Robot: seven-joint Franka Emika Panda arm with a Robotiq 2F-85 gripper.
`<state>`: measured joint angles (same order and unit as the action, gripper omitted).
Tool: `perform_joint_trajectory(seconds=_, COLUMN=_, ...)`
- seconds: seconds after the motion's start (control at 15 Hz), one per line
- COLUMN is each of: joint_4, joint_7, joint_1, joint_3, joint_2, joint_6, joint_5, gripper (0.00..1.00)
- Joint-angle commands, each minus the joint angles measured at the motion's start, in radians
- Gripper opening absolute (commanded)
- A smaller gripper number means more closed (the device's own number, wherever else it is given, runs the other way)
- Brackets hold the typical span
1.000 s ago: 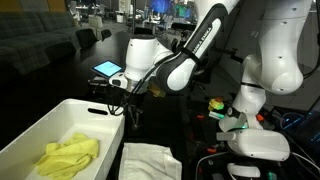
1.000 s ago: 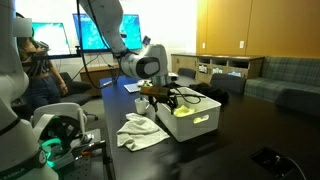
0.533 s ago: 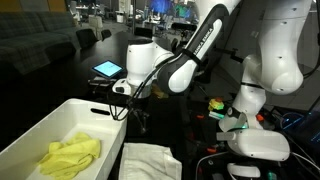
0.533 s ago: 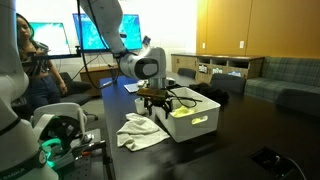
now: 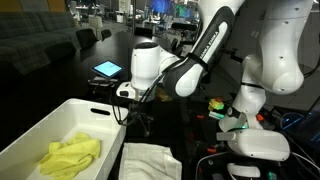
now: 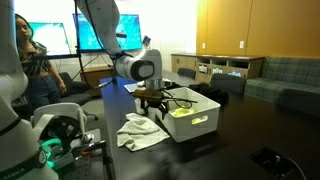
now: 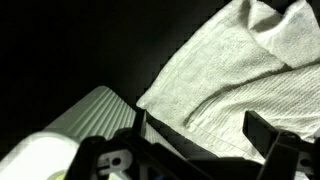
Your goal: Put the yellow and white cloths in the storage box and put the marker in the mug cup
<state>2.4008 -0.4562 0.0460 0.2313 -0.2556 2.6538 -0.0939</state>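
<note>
1. The tool is hanging released, with its jaws spread wide and nothing between them.
2. It is sitting above the desk, just beside one end of the storage box and over the edge of the white cloth.
3. In the wrist view both fingers are showing well apart. The white cloth is filling the gap below them, and whether they are touching it cannot be told.
4. The white cloth is plain white, with a coarse towel-like weave showing in the wrist view. It is bunched into soft folds and is lying on the desk outside the box, right next to its wall. In an exterior view it is looking like a rumpled heap.
5. The yellow cloth is pale lemon-yellow and crumpled. It is lying inside the storage box on the desk, and it is also showing over the rim in an exterior view.
6. The storage box is white and rectangular, with ribbed sloping walls. Its pale corner is showing at the lower left of the wrist view.
7. The arm is reaching down from above the box end.
</note>
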Motion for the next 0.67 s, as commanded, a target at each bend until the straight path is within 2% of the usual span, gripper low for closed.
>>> perform_joint_trajectory(seconds=0.0, joint_4=0.016, joint_7=-0.001, joint_1=0.015, joint_3=0.007, joint_2=-0.007, joint_6=0.002, joint_5=0.022, gripper=1.0)
perform_joint_trajectory(seconds=0.27, joint_4=0.053, joint_7=0.014, joint_1=0.03, joint_3=0.019, joint_2=-0.008, joint_6=0.027, joint_5=0.03, gripper=1.0)
perform_joint_trajectory(seconds=0.6, joint_4=0.021, joint_7=-0.026, joint_1=0.02, joint_3=0.077, joint_2=-0.082, joint_6=0.021, joint_5=0.117, gripper=1.0)
